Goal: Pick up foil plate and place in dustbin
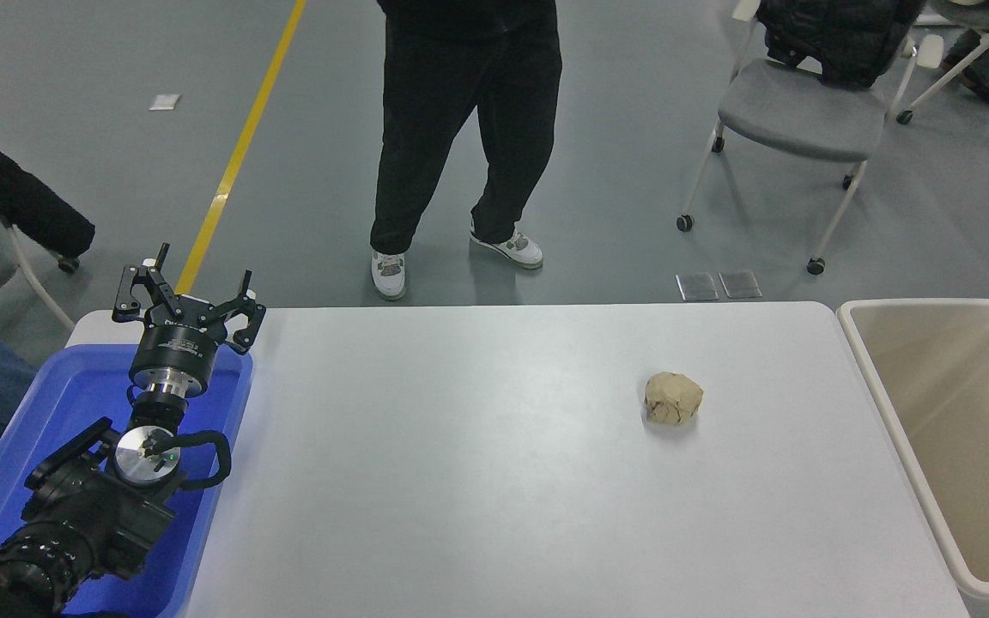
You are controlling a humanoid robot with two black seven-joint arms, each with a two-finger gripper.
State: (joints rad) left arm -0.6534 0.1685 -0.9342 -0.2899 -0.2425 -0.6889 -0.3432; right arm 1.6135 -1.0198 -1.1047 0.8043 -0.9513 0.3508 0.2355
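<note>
The foil plate is out of view; no shiny silver tray shows on the table. The dustbin [949, 446], a large beige tub with a thick rim, stands off the table's right edge, and what shows of its inside is bare. My left gripper [190, 283] is parked at the lower left over a blue tub, its fingers spread open and empty. My right arm and gripper are out of view.
A tan crumpled paper ball [673, 398] lies on the white table [494, 481], right of centre. A blue plastic tub [211, 481] sits at the table's left end under my left arm. A person in black trousers [460, 129] stands at the far side. A grey chair [803, 120] stands beyond.
</note>
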